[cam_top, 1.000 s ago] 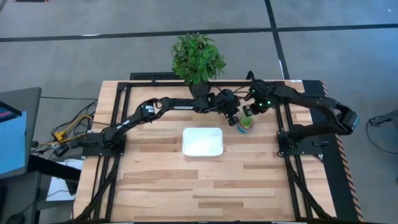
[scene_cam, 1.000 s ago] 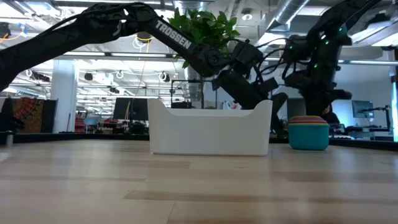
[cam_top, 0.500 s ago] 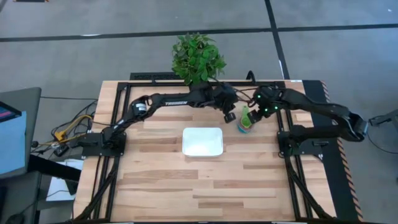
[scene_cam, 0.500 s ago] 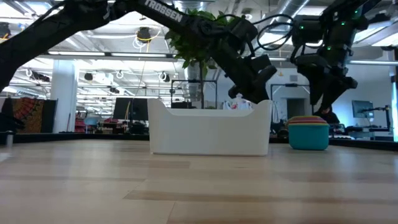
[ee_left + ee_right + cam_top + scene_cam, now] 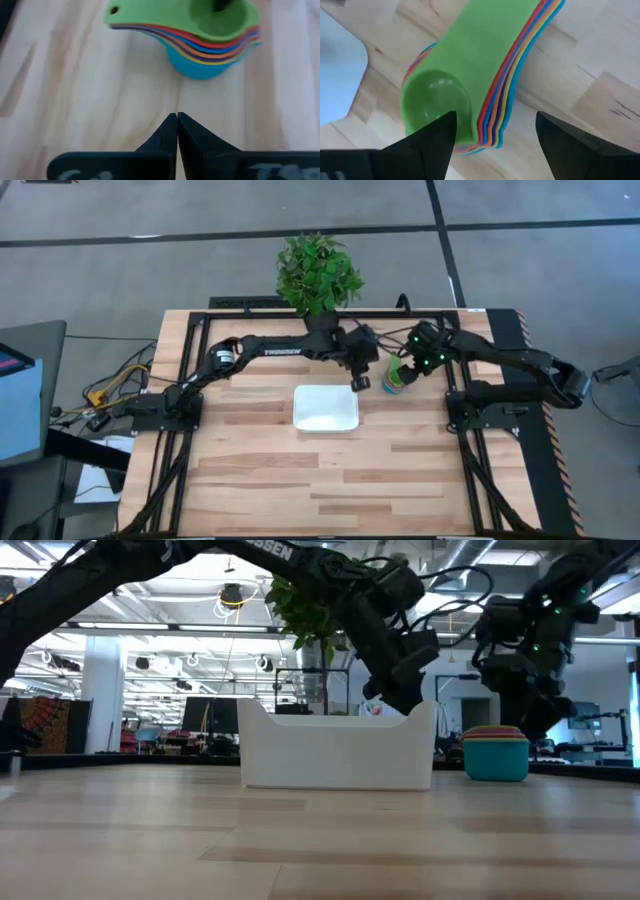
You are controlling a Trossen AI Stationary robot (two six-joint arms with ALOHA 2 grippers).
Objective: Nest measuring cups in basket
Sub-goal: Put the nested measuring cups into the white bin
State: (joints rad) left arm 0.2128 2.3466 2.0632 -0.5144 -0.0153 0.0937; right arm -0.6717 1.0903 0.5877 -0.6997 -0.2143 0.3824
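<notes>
The measuring cups [image 5: 397,381] stand nested in one stack, green on top and light blue at the bottom, on the wood just right of the white basket [image 5: 325,408]. The stack [image 5: 496,753] rests on its lowest cup's base, and the handles fan out together [image 5: 520,55]. My right gripper [image 5: 495,122] hangs open above the stack, one finger over the green cup's bowl, the other over bare wood. My left gripper [image 5: 177,118] is shut with nothing in it, above bare wood between the basket's far right corner and the cups [image 5: 200,45].
A potted plant [image 5: 318,275] stands at the table's far edge, behind the basket. Black frame rails [image 5: 470,395] run along both sides of the table, by the arm bases. Bare wood stretches from the basket to the near edge.
My left gripper, still shut, has drawn away from the cups toward the table's left and risen, ending by the basket's far right corner. My right gripper has opened wide and come down over the stack. The cups have stayed where they were.
</notes>
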